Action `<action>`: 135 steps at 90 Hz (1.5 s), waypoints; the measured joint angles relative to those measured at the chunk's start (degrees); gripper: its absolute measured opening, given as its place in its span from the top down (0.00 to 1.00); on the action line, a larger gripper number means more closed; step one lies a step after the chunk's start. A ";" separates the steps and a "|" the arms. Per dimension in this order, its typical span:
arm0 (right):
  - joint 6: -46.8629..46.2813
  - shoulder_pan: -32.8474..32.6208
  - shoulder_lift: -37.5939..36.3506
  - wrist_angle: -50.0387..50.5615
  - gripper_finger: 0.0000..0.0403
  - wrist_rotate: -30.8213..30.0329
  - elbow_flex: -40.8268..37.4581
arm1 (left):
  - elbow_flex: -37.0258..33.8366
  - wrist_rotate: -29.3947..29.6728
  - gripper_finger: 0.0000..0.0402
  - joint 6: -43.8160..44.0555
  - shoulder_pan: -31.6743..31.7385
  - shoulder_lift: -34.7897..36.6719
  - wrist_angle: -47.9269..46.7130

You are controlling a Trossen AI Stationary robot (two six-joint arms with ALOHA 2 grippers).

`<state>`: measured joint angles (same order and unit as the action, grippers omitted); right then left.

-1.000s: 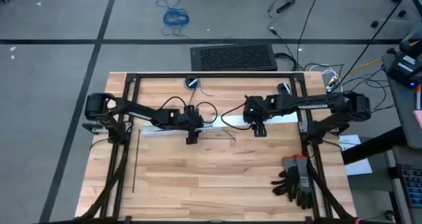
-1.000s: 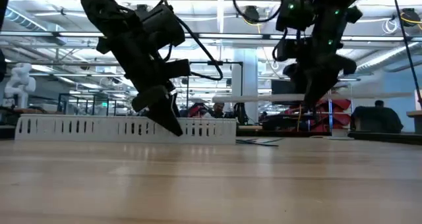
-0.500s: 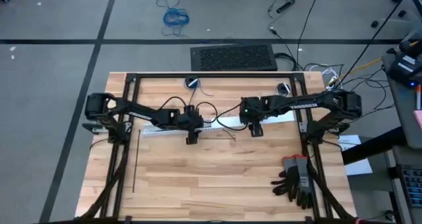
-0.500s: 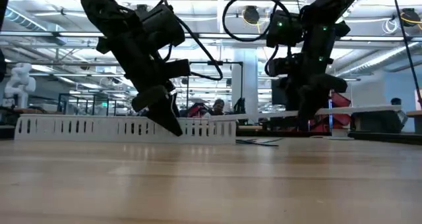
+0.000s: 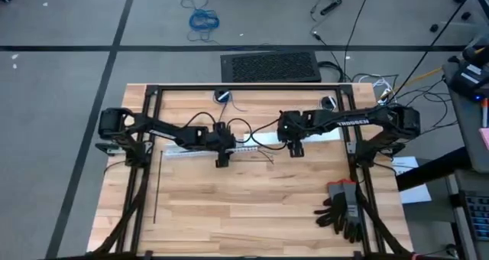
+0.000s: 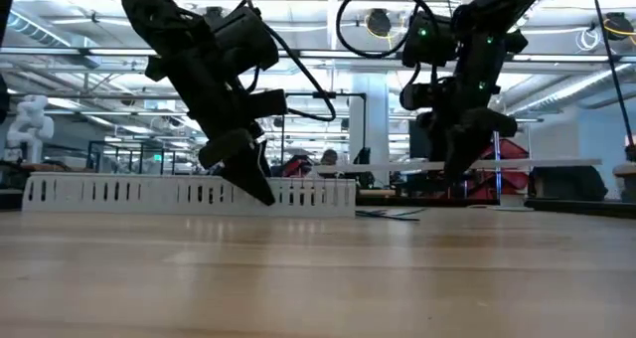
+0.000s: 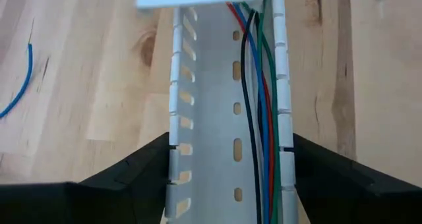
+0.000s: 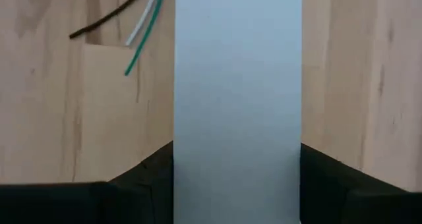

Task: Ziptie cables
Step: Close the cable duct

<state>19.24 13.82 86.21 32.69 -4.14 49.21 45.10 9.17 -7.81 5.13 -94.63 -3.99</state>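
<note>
Pale butcher-block wood forms the bench (image 5: pixel 252 206), with a black metal frame (image 5: pixel 244 87) along its far edge. Mid-bench lies the white slotted duct (image 6: pixel 189 194); the left gripper (image 5: pixel 222 157) clamps its walls. The right gripper (image 5: pixel 293 149) holds the flat white duct cover (image 8: pixel 237 99) raised off the bench. The cables (image 7: pixel 258 112) run inside the duct, ends spilling out (image 5: pixel 263 157). A ziptie (image 5: pixel 156 190) lies near the left edge; gloves (image 5: pixel 344 208) near the right corner.
</note>
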 joint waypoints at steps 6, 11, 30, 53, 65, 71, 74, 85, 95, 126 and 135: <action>0.10 0.00 0.94 -0.25 0.46 0.02 0.00 | 0.00 0.00 0.31 -0.01 0.00 0.00 0.00; 0.34 0.02 1.64 -0.63 0.46 0.00 0.00 | 0.00 0.01 0.31 0.00 0.00 0.00 0.00; 0.49 0.02 2.82 -1.63 0.46 -0.11 0.00 | 0.01 0.04 0.31 -0.03 0.00 0.00 0.00; -0.07 0.37 -0.93 -1.08 0.46 -1.96 0.00 | 0.09 -0.46 0.31 -1.19 -0.03 0.02 0.06; -0.07 0.34 -3.30 -0.13 0.46 -1.96 0.00 | 1.31 -0.63 0.31 -1.61 -0.42 0.02 -0.26; -0.09 0.35 -4.02 0.61 0.46 -2.05 0.00 | 2.34 -1.14 0.29 -1.62 -0.43 0.02 -0.29; -0.14 0.35 -4.40 0.86 0.46 -2.08 0.00 | 2.89 -1.25 0.27 -1.62 -0.41 0.07 -0.92; -0.55 0.35 -5.42 2.08 0.46 -2.19 0.00 | 4.50 -1.33 0.18 -1.55 -0.37 0.07 -2.79; -0.77 0.34 -5.94 4.03 0.46 -3.59 0.00 | 5.57 -1.37 0.09 -1.53 -0.30 0.09 -1.16; -0.97 1.92 -11.57 12.01 0.46 -5.11 0.00 | 6.07 -4.75 0.06 -0.11 1.25 -4.92 12.19; -0.96 2.76 -13.11 13.24 0.47 -5.09 0.00 | 6.14 -5.55 0.06 -0.07 1.25 -7.04 15.32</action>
<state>18.28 16.59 73.11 45.92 -9.23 49.21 51.25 3.62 -7.88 6.37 -101.67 11.33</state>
